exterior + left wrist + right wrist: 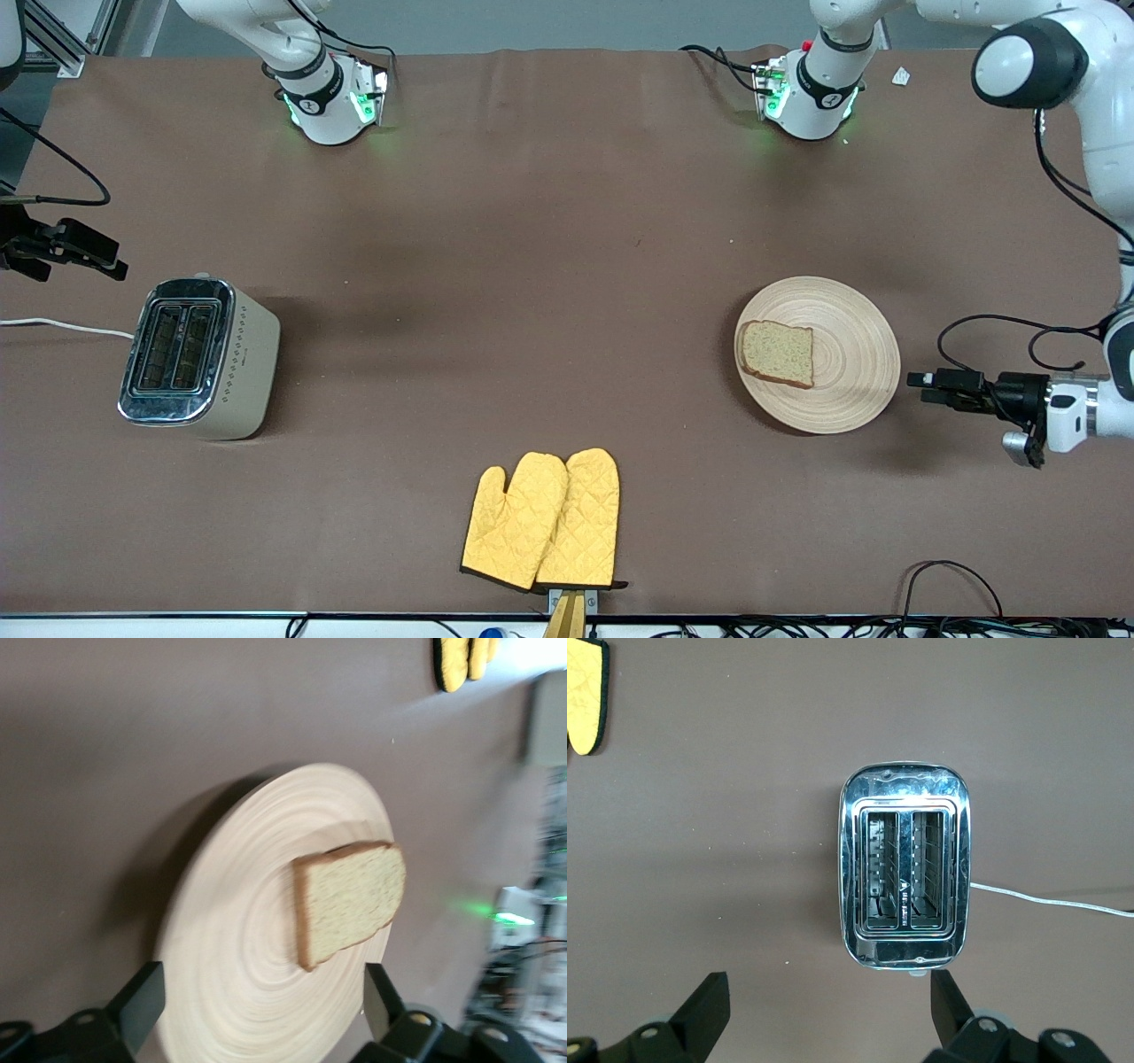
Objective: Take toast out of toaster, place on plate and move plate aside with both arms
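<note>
The toast (778, 353) lies flat on the round light-wood plate (846, 381), on the part of it toward the right arm's end. In the left wrist view the toast (349, 900) and plate (239, 966) fill the middle. My left gripper (923, 387) is open and empty, held a hand's width or so above the table and slanting down just off the plate's rim at the left arm's end; its fingertips (142, 999) frame the plate's near edge. My right gripper (106, 257) is open and empty, up beside the toaster (199, 354), whose two empty slots show in the right wrist view (905, 866).
A pair of yellow oven mitts (545, 518) lies near the table's front edge, midway between toaster and plate. The toaster's white cord (62, 326) runs off the right arm's end of the table. Both arm bases stand along the back edge.
</note>
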Robot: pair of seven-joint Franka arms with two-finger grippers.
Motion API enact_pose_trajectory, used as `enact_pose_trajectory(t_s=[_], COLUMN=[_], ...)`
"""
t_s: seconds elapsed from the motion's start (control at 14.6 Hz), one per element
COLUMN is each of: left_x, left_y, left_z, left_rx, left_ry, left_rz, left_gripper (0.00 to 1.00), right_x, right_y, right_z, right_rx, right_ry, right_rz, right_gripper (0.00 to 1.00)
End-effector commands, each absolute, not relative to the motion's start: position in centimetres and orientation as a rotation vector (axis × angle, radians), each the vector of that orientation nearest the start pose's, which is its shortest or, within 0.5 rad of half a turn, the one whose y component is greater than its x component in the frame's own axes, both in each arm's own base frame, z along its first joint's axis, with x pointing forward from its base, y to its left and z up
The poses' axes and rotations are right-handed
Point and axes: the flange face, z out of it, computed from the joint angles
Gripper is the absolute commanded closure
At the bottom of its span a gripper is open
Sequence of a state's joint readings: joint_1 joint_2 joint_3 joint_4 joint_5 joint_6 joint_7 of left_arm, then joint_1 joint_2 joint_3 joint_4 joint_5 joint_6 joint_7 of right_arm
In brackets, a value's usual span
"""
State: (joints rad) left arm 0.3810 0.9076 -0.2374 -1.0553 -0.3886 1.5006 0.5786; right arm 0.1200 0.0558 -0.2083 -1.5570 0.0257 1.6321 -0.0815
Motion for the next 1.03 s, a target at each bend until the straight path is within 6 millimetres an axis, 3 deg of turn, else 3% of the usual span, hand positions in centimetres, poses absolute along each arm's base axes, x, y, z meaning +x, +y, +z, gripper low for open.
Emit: enact_pose_trajectory(t_s=[0.0, 0.21, 0.27, 0.41, 0.55, 0.76, 0.96], left_x=[72.1, 70.5, 69.3, 66.5, 63.1, 60.0, 57.5], left_y=[2.7, -6.3, -8.0, -8.7, -9.0, -8.6, -6.8], left_z=[38.4, 47.5, 50.7, 57.7, 63.3, 65.6, 64.3], left_rx=[2.622, 2.842, 2.925, 3.009, 3.075, 3.111, 3.132], left_ry=[-0.516, -0.5, -0.446, -0.256, -0.219, -0.183, -0.128], left_rz=[-0.262, -0.224, -0.196, -0.115, -0.028, 0.0, 0.099], left_gripper=[0.0, 0.0, 0.0, 0.0, 0.0, 0.0, 0.0], right_x=[57.4, 57.3, 57.3, 57.3, 57.4, 57.4, 57.3], right_y=[-4.4, -4.5, -4.5, -4.5, -4.5, -4.6, -5.0], right_z=[60.7, 60.7, 60.7, 60.7, 60.7, 60.6, 60.6], right_rx=[-3.115, -3.109, -3.107, -3.107, -3.107, -3.105, -3.105], right_ry=[0.021, 0.024, 0.024, 0.024, 0.024, 0.027, 0.034], right_rz=[-0.031, -0.03, -0.03, -0.03, -0.032, -0.031, -0.028], right_gripper=[0.0, 0.0, 0.0, 0.0, 0.0, 0.0, 0.0])
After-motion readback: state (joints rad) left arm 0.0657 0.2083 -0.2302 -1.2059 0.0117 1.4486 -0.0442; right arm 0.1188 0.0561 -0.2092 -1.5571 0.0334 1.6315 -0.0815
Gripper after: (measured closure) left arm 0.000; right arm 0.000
